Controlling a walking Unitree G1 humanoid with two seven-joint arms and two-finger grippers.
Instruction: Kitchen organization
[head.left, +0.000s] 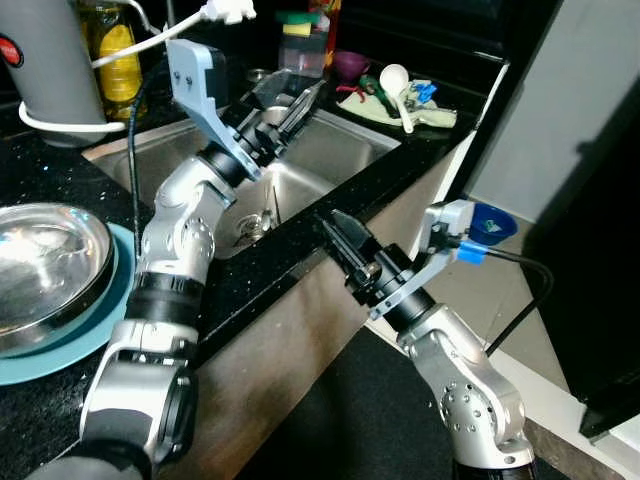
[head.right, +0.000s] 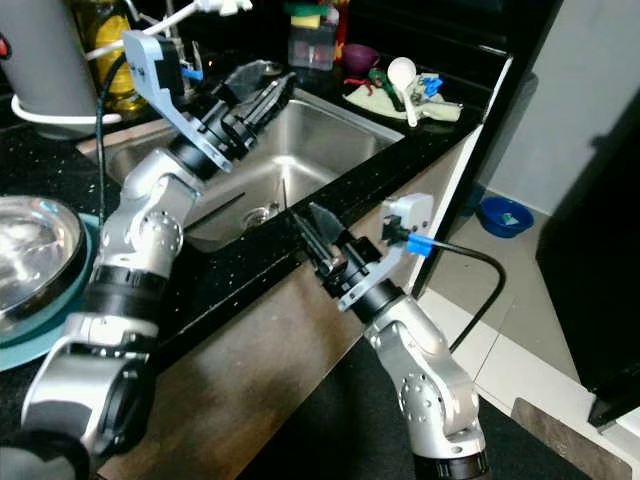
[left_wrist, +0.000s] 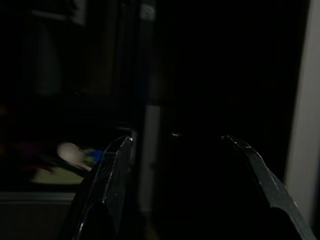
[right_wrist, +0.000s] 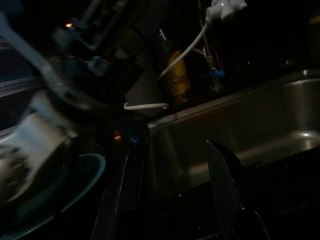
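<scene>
Worktop (head.left: 60, 160), black and speckled: nothing tidied yet, by my reckoning. Sink (head.left: 340, 150) basin looks empty. Steel bowl (head.left: 45, 265) sits on teal plate (head.left: 95, 335) at near-left edge. Utensil clutter (head.left: 400, 95) lies on a cloth at far-right corner. My left end effector (head.left: 295, 110) hovers over the sink, fingers apart, empty. My right end effector (head.left: 340, 240) at the worktop's front edge, fingers apart, empty.
</scene>
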